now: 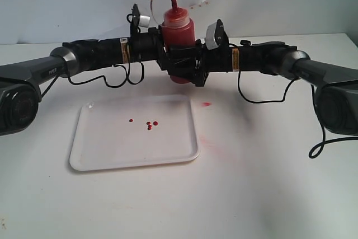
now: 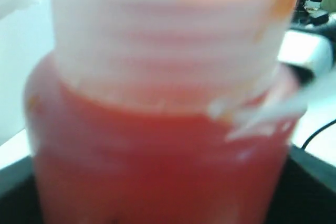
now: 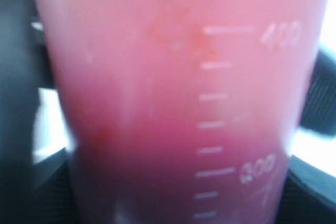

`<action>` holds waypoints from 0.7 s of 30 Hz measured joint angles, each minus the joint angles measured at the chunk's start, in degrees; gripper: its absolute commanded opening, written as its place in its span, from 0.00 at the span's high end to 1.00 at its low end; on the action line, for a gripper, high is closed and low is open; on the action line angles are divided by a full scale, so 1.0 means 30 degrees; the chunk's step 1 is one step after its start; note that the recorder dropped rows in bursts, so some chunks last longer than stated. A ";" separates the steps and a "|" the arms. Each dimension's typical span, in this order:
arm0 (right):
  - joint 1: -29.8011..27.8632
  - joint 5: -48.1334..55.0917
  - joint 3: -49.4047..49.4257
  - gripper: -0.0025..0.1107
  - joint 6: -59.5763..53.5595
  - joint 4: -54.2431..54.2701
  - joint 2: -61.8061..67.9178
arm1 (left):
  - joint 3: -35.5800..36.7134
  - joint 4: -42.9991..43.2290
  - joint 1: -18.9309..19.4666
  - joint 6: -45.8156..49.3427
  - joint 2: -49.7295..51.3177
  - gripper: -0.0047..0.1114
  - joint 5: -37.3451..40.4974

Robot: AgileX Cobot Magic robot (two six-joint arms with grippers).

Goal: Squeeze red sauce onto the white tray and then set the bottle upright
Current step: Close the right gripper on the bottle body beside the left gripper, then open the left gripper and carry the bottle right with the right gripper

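Note:
The bottle (image 1: pixel 179 31) stands upright behind the white tray (image 1: pixel 100 144), its red nozzle pointing up; whether its base rests on the table I cannot tell. Dark red sauce fills its lower part (image 2: pixel 157 166) (image 3: pixel 157 145). Four tiny drops of red sauce (image 1: pixel 150 124) lie near the tray's middle. My left gripper (image 1: pixel 166 54) and right gripper (image 1: pixel 197 62) meet at the bottle from opposite sides, level with its middle. The right gripper's dark fingers (image 3: pixel 310 182) press both flanks of the bottle. The left wrist view is too blurred to show whether the left fingers touch it.
A small red smear (image 1: pixel 206 104) marks the table just right of the tray's far corner, with a fainter pink one (image 1: pixel 205 139) nearer. Black cables (image 1: pixel 118 80) (image 1: pixel 258 98) droop from both arms onto the table. The wall stands close behind the bottle.

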 measured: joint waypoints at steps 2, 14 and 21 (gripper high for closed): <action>-0.0041 0.0285 0.0000 0.98 0.0000 0.0134 0.0123 | -0.0081 -0.0275 0.0000 0.0000 -0.0043 0.06 -0.0259; -0.2021 0.0709 0.0047 0.98 -0.0832 0.0642 0.0267 | -0.0081 -0.0969 0.1222 -0.0475 -0.0239 0.06 -0.1184; -0.2285 -0.0160 0.0047 0.98 -0.0775 -0.0006 0.0601 | -0.0081 -0.0935 0.2458 -0.0703 -0.0317 0.06 -0.1184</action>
